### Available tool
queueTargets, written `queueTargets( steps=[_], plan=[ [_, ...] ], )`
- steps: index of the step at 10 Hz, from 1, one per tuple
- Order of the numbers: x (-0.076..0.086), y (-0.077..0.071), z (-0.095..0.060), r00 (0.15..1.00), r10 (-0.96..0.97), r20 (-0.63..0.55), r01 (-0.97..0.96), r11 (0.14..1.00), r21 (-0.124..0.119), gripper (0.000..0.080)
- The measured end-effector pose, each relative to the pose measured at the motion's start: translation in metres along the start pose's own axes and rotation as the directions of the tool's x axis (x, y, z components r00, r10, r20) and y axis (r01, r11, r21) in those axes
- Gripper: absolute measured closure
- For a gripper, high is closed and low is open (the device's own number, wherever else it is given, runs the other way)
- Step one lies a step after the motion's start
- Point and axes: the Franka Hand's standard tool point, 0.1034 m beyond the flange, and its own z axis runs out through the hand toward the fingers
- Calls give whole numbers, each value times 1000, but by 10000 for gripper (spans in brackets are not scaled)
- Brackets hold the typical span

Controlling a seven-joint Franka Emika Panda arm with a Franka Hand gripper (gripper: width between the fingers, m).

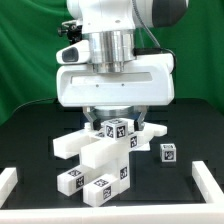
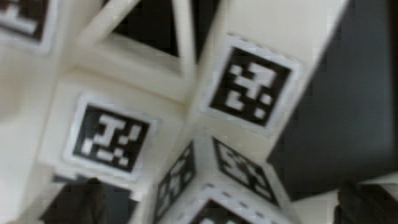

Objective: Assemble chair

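Note:
The chair parts (image 1: pixel 100 158) are white tagged slabs and blocks, piled and partly joined at the table's middle. A tagged block (image 1: pixel 118 128) tops the pile. My gripper (image 1: pixel 117 119) hangs straight above it, with the fingers reaching down on either side of the top block. In the wrist view the tagged parts (image 2: pixel 249 85) fill the picture, very close and blurred. My gripper (image 2: pixel 222 205) is spread wide, with dark fingertips (image 2: pixel 80 205) at both edges and a tagged white part between them. I cannot tell whether they touch it.
A loose small tagged cube (image 1: pixel 168 152) lies on the black table to the exterior view's right of the pile. White rails stand at the table's edges, at the exterior view's left (image 1: pixel 10 182) and right (image 1: pixel 212 178). A green curtain hangs behind.

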Motion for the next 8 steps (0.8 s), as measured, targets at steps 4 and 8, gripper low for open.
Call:
queueTargets(
  steps=[4,8],
  plan=[
    [4,4,1,918,-396,-14,396,918,-23,151],
    [2,7,3,961,-272,-50,270,962,-37,279]
  ],
)
